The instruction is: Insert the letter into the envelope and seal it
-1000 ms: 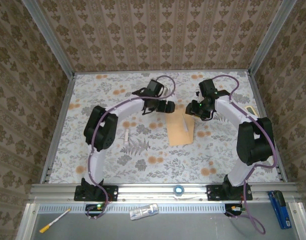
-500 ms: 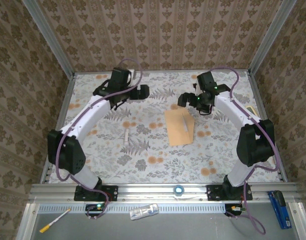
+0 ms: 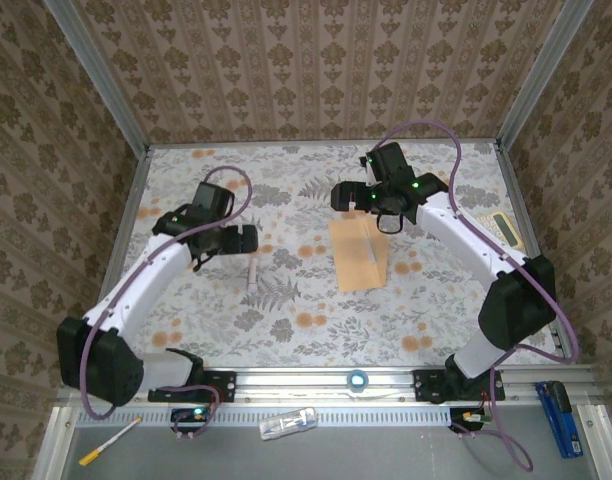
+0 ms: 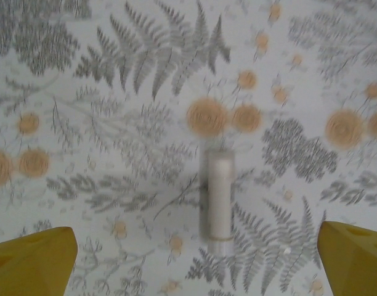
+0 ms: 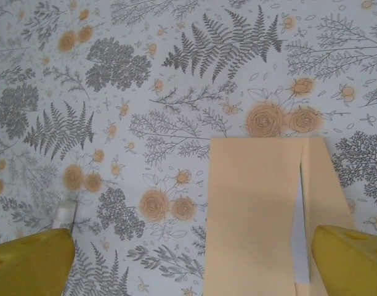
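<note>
Both left hand (image 3: 246,238) and right hand (image 3: 343,194) gape; envelope (image 5: 253,216) shows white letter (image 5: 301,240) edge inside.

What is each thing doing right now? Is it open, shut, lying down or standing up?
envelope: lying flat, flap not pressed down, white sliver peeking from under it.
white tube: lying on its side, nothing touching it.
left gripper: open, empty, over the white tube.
right gripper: open, empty, by the envelope's far end.

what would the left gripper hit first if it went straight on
Likely the white tube lying on the tablecloth, right ahead of the open left gripper; depth is unclear.
</note>
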Action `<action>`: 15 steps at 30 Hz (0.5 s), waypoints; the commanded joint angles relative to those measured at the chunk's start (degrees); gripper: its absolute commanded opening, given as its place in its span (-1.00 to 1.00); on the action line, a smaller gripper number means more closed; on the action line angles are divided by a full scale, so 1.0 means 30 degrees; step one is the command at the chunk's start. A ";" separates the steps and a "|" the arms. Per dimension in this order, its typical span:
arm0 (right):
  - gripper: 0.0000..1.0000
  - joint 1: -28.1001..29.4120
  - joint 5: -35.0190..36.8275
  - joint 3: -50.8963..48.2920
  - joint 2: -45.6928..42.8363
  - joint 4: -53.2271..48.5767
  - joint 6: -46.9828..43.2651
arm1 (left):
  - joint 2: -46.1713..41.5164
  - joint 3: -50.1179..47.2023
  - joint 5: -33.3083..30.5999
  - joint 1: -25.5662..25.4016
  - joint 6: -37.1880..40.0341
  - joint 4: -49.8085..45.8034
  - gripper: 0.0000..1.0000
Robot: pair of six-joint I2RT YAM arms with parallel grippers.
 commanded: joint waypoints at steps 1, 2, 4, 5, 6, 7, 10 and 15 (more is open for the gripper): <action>0.99 -0.0037 0.0478 0.0301 0.0556 -0.0002 0.0210 | -0.0905 -0.1345 -0.0355 -0.0385 -0.0889 -0.0869 1.00; 0.98 -0.0006 0.0228 0.0255 0.0676 0.0095 0.0422 | -0.0924 -0.1700 -0.0417 -0.0513 -0.0999 -0.0867 1.00; 0.96 -0.0003 -0.0085 0.0134 0.0873 0.0325 0.0768 | -0.0683 -0.2139 -0.0679 -0.0628 -0.1212 -0.0806 1.00; 0.96 0.0008 -0.0191 0.0099 0.0979 0.0337 0.0875 | -0.0458 -0.2370 -0.0863 -0.1246 -0.1234 -0.0634 0.99; 0.96 -0.0011 -0.0294 0.0100 0.1045 0.0346 0.0930 | -0.0149 -0.2560 -0.1059 -0.1479 -0.1274 -0.0479 1.00; 0.95 -0.0012 -0.0380 0.0070 0.1093 0.0318 0.0935 | 0.0148 -0.2666 -0.1103 -0.1600 -0.1340 -0.0317 1.00; 0.94 -0.0011 -0.0586 -0.0087 0.1106 0.0317 0.0964 | 0.1308 -0.2712 -0.1121 -0.1923 -0.1368 0.0417 1.00; 0.92 -0.0025 -0.0571 -0.0426 0.1004 0.0083 0.0949 | 0.3200 -0.2352 -0.1028 -0.2203 -0.1318 0.1567 0.92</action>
